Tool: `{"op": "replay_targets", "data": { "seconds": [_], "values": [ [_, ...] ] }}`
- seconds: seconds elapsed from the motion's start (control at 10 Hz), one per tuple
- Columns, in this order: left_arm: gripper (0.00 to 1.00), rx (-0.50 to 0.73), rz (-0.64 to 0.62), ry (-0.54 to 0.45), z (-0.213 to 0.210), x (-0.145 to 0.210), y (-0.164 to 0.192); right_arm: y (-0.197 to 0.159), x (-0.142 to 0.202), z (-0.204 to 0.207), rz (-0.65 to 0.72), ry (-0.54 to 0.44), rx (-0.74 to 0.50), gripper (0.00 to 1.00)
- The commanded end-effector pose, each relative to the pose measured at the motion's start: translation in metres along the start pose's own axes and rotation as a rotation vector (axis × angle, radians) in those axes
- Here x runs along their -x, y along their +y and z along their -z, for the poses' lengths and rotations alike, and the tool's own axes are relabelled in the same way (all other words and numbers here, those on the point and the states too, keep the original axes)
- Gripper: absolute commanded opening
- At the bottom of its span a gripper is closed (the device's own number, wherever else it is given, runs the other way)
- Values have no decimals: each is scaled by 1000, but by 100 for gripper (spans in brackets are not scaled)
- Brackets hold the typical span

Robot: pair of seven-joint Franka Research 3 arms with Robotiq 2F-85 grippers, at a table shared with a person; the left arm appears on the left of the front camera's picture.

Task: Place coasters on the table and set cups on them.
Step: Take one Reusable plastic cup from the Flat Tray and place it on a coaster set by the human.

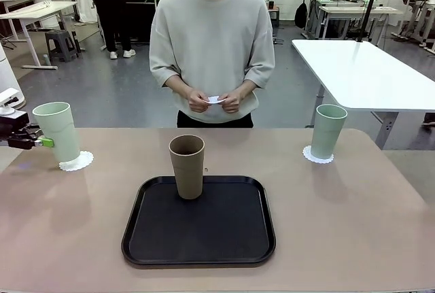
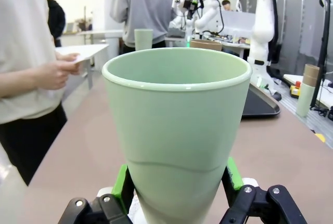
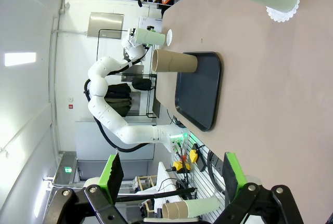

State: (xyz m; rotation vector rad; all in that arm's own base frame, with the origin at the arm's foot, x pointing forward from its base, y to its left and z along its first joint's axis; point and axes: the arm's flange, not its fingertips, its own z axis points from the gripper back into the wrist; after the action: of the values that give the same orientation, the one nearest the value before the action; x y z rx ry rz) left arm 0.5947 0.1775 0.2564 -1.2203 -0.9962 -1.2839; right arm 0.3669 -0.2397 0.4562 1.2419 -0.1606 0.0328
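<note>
At the left edge of the tabletop (image 1: 353,238), the left hand (image 2: 177,182) pinches a mint green cup (image 1: 58,130) whose base sits on a lacy coaster (image 1: 80,163). A brown cup (image 1: 186,166) stands in the black tray (image 1: 198,238) mid-table. Behind it a person holds another coaster (image 1: 214,100). The right mint cup (image 1: 327,131) rests on its own coaster (image 1: 317,157). The right hand (image 3: 171,169) is spread, holding nothing.

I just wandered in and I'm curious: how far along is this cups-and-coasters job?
Done: one green cup stands on its coaster at the table's right end. In hand: the left gripper is shut on the other green cup, at a second coaster. Left: the brown cup is on the black tray, and the person holds a small white thing, likely the last coaster.
</note>
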Motion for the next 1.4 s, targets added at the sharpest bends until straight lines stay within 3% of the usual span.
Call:
{"op": "replay_targets", "data": {
  "seconds": [0.0, 1.3],
  "values": [
    [85, 9, 32, 6, 4, 1, 2, 1, 0, 0, 15, -1, 1, 100],
    [85, -16, 29, 26, 17, 13, 12, 1, 0, 0, 15, -1, 1, 100]
  ]
}}
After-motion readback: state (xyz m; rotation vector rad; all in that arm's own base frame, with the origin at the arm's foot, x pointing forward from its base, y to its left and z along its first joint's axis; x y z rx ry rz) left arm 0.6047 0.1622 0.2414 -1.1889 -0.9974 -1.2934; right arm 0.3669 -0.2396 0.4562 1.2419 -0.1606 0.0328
